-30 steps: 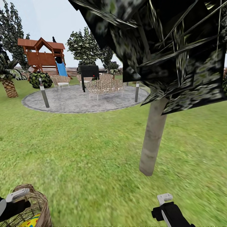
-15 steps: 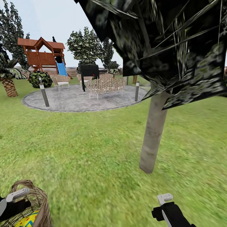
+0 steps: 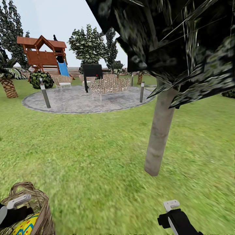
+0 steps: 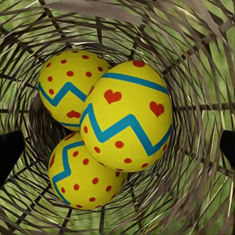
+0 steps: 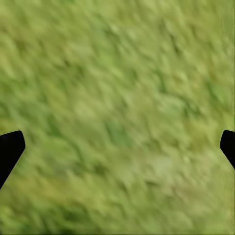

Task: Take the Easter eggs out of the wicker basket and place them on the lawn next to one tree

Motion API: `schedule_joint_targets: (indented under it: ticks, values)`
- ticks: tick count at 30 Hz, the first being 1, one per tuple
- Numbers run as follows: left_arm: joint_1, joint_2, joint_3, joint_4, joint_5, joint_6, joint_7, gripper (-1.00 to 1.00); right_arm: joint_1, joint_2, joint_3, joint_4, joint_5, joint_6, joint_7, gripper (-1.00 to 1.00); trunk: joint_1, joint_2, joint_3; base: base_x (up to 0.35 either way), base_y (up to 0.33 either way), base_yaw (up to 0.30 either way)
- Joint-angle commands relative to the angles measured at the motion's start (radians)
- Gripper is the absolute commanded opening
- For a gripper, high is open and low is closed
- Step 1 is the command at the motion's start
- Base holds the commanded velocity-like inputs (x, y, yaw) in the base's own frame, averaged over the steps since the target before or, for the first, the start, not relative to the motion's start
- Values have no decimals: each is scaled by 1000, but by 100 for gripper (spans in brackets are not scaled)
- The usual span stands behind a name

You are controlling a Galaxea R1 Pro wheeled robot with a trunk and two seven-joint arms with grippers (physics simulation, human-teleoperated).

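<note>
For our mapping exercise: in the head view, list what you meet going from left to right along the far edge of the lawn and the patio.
Palm → bush → playhouse slide → black grill → wicker sofa → right patio post → tree trunk.

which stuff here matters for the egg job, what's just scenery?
Job:
eggs, three, all in the basket
tree
lawn
left pincer, open above the eggs
right pincer, open over grass

Scenery:
patio
playhouse
wicker chairs
palm
</note>
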Motion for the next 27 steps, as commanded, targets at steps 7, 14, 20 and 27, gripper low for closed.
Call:
schedule_joint_targets:
  ticks: [7, 14, 20, 27]
  values:
    - [0, 0, 0, -1, 17, 4, 10, 100, 0, -2, 3, -2, 7, 6, 0, 100, 3, -2, -28, 0, 0, 0]
    - [0, 0, 1, -2, 18, 2, 10, 100, 0, -2, 1, -8, 8, 11, 0, 100, 6, -4, -55, 0, 0, 0]
    - [0, 0, 1, 0, 19, 1, 11, 100, 0, -3, -4, -81, 8, -7, -3, 100, 9, -5, -78, 0, 0, 0]
    - [0, 0, 2, -5, 31, 0, 11, 100, 0, -3, -4, -144, 8, -94, -3, 100, 12, -7, -106, 0, 0, 0]
